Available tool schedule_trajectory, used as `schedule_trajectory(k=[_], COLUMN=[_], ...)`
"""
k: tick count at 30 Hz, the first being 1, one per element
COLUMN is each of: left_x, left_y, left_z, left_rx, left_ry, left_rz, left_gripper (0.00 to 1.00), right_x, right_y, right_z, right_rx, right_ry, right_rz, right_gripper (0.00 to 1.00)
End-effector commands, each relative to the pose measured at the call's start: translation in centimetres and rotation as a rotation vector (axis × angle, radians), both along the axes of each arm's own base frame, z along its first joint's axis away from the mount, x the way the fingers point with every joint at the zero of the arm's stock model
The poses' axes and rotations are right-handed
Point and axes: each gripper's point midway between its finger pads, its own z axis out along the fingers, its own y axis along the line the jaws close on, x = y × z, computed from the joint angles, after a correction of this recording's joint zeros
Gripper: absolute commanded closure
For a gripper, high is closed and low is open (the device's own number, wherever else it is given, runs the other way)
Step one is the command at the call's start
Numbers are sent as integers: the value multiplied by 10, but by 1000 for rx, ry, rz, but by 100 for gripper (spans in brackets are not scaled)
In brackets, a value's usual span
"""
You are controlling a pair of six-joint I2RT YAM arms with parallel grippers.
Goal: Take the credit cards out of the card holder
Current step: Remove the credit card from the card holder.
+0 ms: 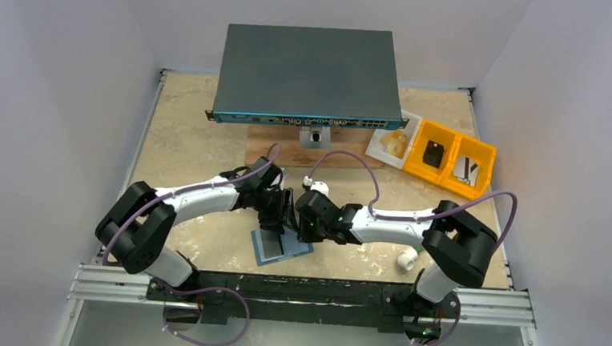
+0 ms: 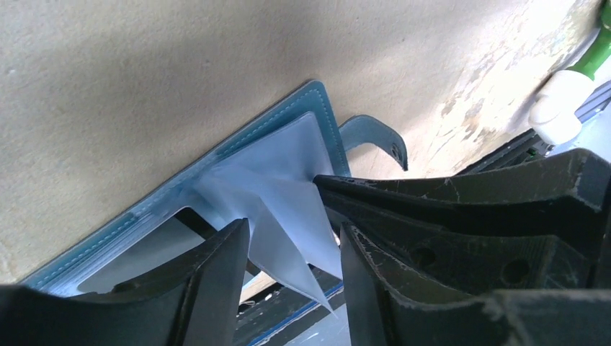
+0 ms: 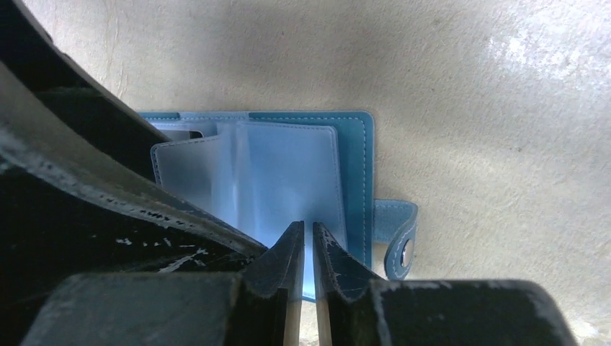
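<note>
The steel-blue card holder [image 1: 281, 246] lies open on the table near the front edge, its snap tab [image 3: 398, 234] sticking out to one side. Pale clear sleeves [image 3: 281, 176] fan up from its inside. My right gripper [image 3: 307, 226] is shut on the edge of one sleeve and holds it raised; in the top view it [image 1: 306, 221] sits over the holder. My left gripper [image 2: 294, 229] is open, and the raised sleeve [image 2: 288, 209] hangs between its fingers without touching them. The credit cards are hidden; I cannot tell them from the sleeves.
A large dark grey box [image 1: 305, 75] stands on a wooden board [image 1: 288, 149] at the back. Yellow bins [image 1: 448, 156] and a white tray [image 1: 391, 142] are at the back right. A small white part [image 1: 406, 261] lies beside the right arm.
</note>
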Motion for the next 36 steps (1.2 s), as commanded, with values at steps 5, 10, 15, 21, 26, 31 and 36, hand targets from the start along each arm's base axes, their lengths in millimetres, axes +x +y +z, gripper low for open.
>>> schedule_trajectory(k=[5, 10, 15, 21, 26, 31, 36], left_x=[14, 17, 18, 17, 15, 1, -17], left_y=[-26, -31, -34, -24, 14, 57, 88], left_z=[17, 17, 19, 28, 29, 23, 14], left_rx=[-97, -102, -108, -75, 84, 219, 300], left_ry=[-32, -21, -24, -56, -114, -151, -153], left_rz=[-12, -7, -8, 6, 89, 164, 215], left_gripper=[41, 37, 36, 35, 36, 41, 55], right_x=[1, 6, 8, 6, 0, -9, -19], right_y=[-5, -14, -26, -16, 7, 34, 58], right_z=[24, 39, 54, 68, 77, 76, 59], right_rx=[35, 23, 17, 60, 149, 218, 269], right_ry=[-31, -63, -97, -119, -105, -62, 10], right_rz=[-18, -51, -81, -28, 41, 126, 197], right_gripper=[90, 90, 89, 79, 73, 67, 67])
